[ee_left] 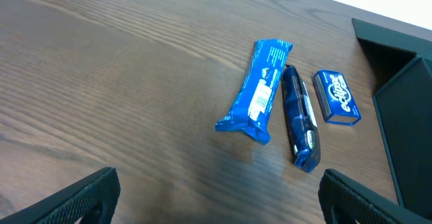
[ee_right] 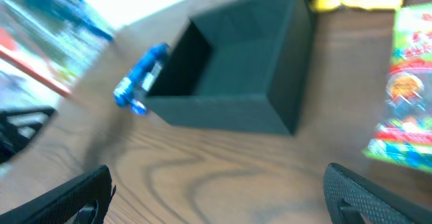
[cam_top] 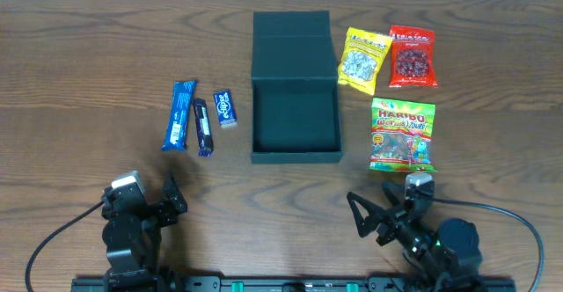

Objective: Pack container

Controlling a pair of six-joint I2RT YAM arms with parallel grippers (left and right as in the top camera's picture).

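The container, a dark green-black square box, stands open at the table's middle with its flap lid laid back. It also shows in the right wrist view and at the left wrist view's right edge. Three blue snack packets lie left of it: a long light-blue bar, a dark-blue bar and a small blue packet. A yellow bag, a red bag and a Haribo bag lie right of it. My left gripper and right gripper are open and empty, near the front edge.
The table's wood surface stretches left of the blue packets. The arms' bases and cables sit along the front edge.
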